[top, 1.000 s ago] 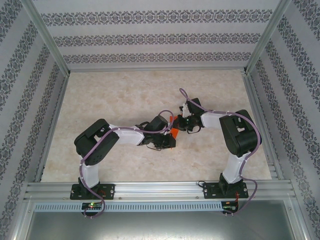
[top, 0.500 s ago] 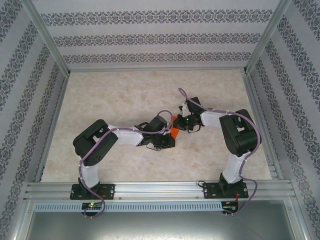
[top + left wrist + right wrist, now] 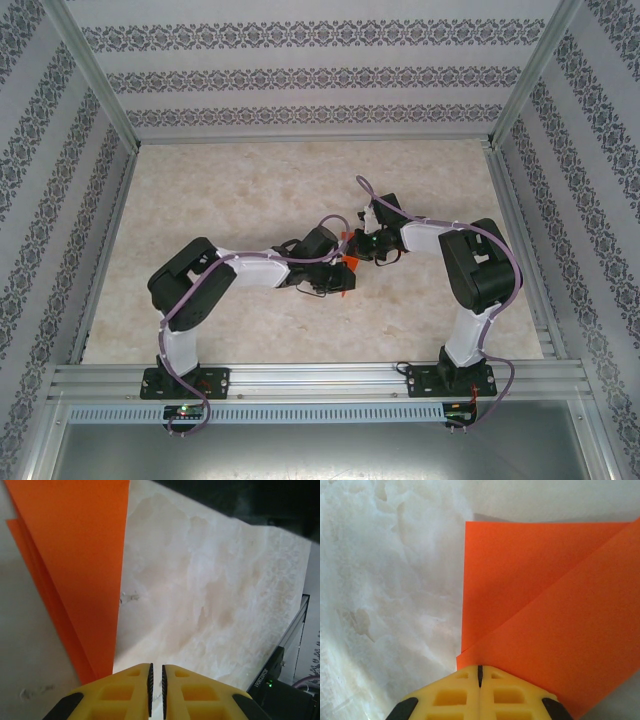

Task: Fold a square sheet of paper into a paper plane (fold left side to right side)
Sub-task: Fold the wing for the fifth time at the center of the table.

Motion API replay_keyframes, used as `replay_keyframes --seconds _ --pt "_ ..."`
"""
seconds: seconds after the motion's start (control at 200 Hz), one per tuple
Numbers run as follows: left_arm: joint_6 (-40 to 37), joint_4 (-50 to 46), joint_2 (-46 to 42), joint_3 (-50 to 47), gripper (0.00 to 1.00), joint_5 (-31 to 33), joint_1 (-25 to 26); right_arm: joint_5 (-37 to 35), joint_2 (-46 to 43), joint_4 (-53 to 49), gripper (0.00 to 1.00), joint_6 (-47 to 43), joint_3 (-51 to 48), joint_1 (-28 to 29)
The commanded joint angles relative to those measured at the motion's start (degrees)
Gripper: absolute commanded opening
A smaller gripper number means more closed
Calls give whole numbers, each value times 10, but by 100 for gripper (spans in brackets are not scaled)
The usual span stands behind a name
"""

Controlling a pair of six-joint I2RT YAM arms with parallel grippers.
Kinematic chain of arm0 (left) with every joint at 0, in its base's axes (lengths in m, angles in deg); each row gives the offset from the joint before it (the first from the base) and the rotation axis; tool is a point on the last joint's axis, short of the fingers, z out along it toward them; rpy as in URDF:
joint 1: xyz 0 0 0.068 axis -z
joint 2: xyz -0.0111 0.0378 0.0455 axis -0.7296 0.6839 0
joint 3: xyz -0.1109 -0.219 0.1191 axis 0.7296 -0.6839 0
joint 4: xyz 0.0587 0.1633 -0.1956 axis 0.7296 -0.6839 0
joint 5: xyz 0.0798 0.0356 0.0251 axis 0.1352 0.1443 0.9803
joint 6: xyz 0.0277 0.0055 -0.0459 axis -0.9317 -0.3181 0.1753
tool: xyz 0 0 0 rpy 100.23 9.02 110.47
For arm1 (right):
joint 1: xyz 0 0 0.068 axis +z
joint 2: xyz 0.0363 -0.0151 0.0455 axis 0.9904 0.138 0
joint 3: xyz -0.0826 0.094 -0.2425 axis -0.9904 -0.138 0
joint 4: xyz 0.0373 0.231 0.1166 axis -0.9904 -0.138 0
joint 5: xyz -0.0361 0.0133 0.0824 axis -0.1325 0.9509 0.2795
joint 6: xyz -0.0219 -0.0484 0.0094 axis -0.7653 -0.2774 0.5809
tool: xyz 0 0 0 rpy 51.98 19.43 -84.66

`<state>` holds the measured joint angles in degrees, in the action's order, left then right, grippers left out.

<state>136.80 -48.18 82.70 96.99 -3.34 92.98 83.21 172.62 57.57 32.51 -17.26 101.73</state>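
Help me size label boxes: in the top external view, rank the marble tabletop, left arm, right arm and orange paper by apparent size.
1. Beige marble-patterned tabletop
2. White-and-black left arm and right arm: too alike to rank
3. Bright orange paper

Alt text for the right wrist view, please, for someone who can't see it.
The right gripper, yellow fingers shut, meets the near edge of the orange square sheet of paper, which has one flap folded diagonally over its lower layer. It lies on a pale marbled table.
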Motion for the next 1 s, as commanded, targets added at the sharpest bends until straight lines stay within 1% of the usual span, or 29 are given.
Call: replay_keyframes --seconds 0.0,0.165,0.375,0.644,0.769,0.879,0.994 --pt "-17 -20 13 16 17 1 1 -60 31 -47 3 -14 -9 4" --pt "-5 -6 12 -5 17 14 -4 -72 33 -64 3 -23 -4 5" --pt "26 30 21 -42 17 20 -9 -69 36 -66 3 -24 -4 1" --pt "49 64 10 -81 15 4 -12 -75 33 -76 3 -27 -2 -2" --pt "45 62 -12 -100 14 -7 -9 -75 32 -78 3 -28 0 -4" --pt "25 39 -24 -99 14 -20 2 -76 35 -78 3 -30 3 -6" --pt "18 23 -34 -102 14 -20 9 -72 35 -79 3 -30 6 -5"
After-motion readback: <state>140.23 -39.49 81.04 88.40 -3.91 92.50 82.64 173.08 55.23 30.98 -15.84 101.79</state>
